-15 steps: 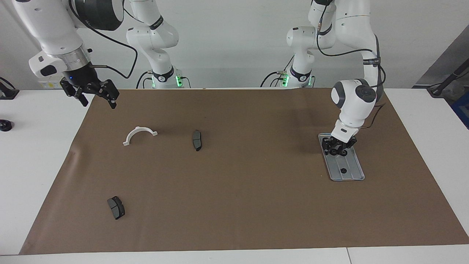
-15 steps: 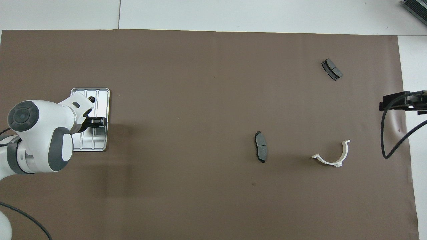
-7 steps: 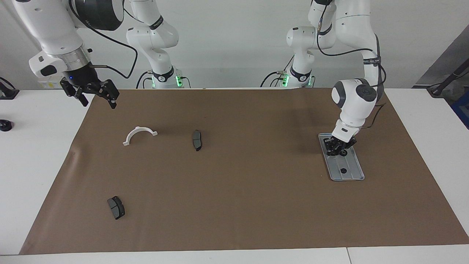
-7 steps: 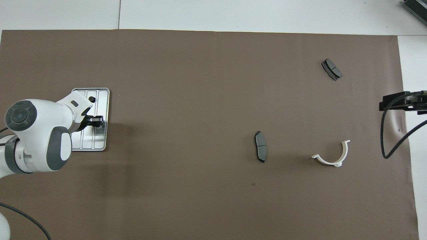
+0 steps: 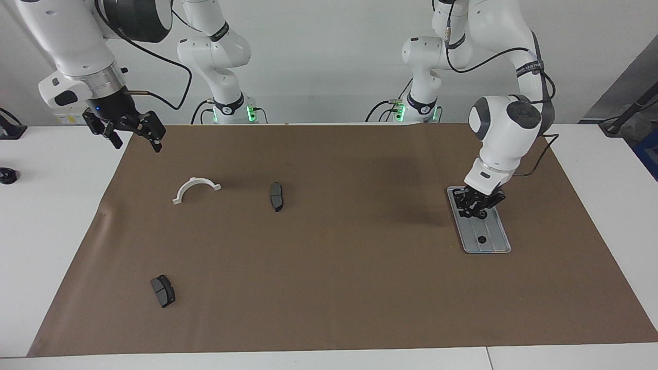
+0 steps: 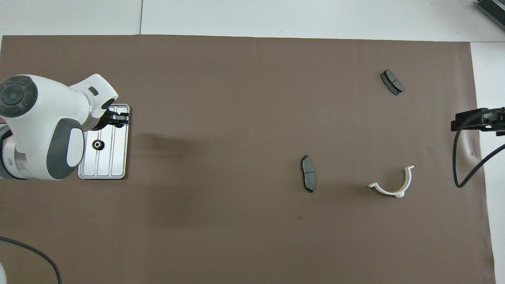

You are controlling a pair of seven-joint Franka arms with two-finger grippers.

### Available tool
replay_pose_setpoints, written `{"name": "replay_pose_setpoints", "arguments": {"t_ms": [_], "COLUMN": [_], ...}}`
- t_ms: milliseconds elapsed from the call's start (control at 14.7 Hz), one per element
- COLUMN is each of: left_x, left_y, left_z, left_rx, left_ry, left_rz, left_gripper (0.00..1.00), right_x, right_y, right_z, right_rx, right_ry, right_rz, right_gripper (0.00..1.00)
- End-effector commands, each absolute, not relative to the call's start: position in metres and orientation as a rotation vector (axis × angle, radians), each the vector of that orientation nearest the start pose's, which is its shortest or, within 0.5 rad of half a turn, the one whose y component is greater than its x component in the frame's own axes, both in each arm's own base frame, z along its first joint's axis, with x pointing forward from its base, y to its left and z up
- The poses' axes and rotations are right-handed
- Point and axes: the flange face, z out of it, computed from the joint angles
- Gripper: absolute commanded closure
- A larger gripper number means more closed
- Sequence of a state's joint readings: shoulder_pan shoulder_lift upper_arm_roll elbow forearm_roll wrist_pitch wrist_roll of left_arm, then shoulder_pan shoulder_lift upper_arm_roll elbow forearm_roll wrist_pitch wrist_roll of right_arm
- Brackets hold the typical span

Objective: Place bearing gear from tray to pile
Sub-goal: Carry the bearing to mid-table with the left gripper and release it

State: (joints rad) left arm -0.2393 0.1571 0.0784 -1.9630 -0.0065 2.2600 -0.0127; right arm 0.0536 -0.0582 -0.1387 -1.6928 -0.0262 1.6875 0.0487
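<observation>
The left gripper point(image 5: 480, 206) hangs low over the end of the tray point(image 5: 494, 232) farther from the robots; whether it is clamped on anything I cannot tell. A gear point(image 6: 97, 144) lies in the middle of the tray and a second gear point(image 5: 481, 239) lies near the tray's end farther from the robots. The right gripper point(image 5: 136, 140) waits with fingers apart above the edge of the brown mat point(image 5: 334, 257) at the right arm's end, where the white bracket point(image 5: 197, 180) and two brake pads point(image 5: 276, 196) lie scattered well apart.
</observation>
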Motion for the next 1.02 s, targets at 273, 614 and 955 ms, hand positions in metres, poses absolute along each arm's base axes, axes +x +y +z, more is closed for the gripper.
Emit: {"name": "replay_pose_setpoints", "arguments": {"t_ms": [273, 614, 955], "left_x": [0.573, 0.569, 0.564], "left_y": [-0.259, -0.362, -0.394], "left_z": [0.416, 0.364, 0.319], "left_rx": [-3.165, -3.195, -3.187], "left_ry": [0.53, 0.579, 0.645], "left_rz": [-0.378, -0.388, -0.465], "left_gripper": [1.0, 1.0, 1.0], "right_x": [0.532, 0.53, 0.529], "right_y": [-0.049, -0.051, -0.053], "right_z": [0.612, 0.612, 0.609], "right_rx": [-3.164, -3.148, -3.146], "right_ry": [0.216, 0.222, 0.226], "right_rz": [-0.047, -0.044, -0.032], "right_gripper": [0.0, 0.0, 0.0]}}
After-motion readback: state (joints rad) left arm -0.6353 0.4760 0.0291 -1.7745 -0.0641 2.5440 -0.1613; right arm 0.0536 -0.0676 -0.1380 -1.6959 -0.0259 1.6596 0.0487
